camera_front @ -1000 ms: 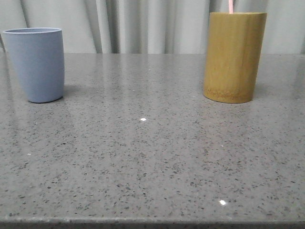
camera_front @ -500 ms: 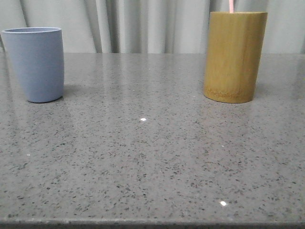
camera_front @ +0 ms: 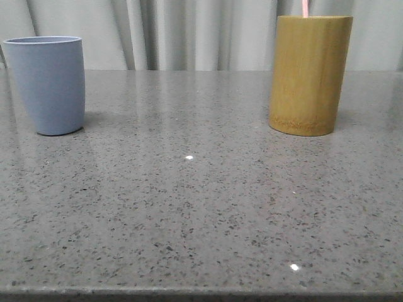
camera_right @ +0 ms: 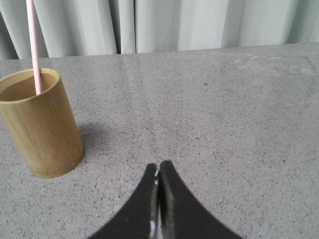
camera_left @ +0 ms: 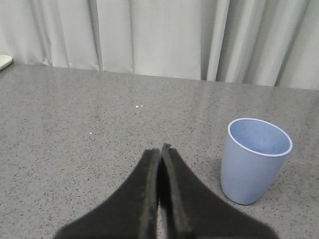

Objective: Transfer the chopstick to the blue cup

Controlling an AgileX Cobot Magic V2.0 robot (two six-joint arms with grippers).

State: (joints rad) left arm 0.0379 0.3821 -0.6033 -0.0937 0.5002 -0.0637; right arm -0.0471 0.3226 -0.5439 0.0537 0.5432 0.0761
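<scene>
The blue cup [camera_front: 49,84] stands upright and empty on the grey stone table at the far left; it also shows in the left wrist view [camera_left: 255,159]. A pale pink chopstick [camera_front: 305,8] sticks up out of the yellow-brown bamboo cylinder [camera_front: 310,75] at the far right; the right wrist view shows the chopstick [camera_right: 33,47] leaning inside the cylinder [camera_right: 41,125]. My left gripper [camera_left: 160,149] is shut and empty, beside the blue cup and apart from it. My right gripper [camera_right: 159,167] is shut and empty, beside the bamboo cylinder and apart from it. Neither gripper shows in the front view.
The speckled grey table [camera_front: 201,201] runs from the front edge back to a pale curtain [camera_front: 201,31]. A pale object's corner [camera_left: 4,60] shows at the table's far edge in the left wrist view.
</scene>
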